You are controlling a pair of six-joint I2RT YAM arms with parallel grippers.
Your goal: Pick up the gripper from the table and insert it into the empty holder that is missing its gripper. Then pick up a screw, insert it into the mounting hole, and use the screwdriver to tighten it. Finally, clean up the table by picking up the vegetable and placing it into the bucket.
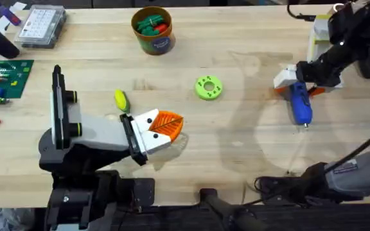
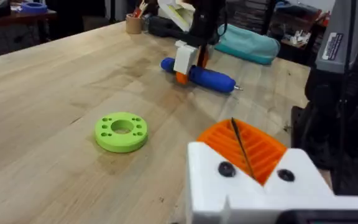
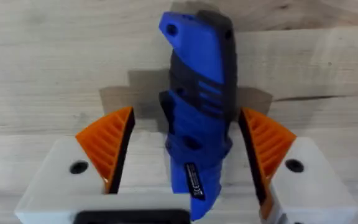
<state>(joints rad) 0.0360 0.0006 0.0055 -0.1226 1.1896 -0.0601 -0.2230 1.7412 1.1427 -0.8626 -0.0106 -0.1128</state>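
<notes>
Orange ribbed pads (image 3: 107, 146) of your right gripper (image 1: 294, 86) stand spread on either side of the bright blue pen-shaped electric screwdriver (image 1: 300, 106), not touching its body; it lies flat on the pale wooden table (image 1: 236, 160) at the right of the overhead frame, silver bit pointing toward the lower edge. Your left gripper (image 1: 166, 126), near lower centre, has its pads pressed together with nothing between them.

Just up and left of that closed claw lies the small yellow oblong toy vegetable with a green end (image 1: 121, 99). A lime-green round disc ringed with holes (image 1: 209, 87) sits alone mid-table. At top centre stands the round orange-yellow bucket with a dark blue label band (image 1: 153, 30), with green and red toys already inside.

You look to be at the screwdriver pickup. Next, close the right fingers squarely around the blue body, then lift. Mind that a rounded handle may roll under an uneven squeeze.
</notes>
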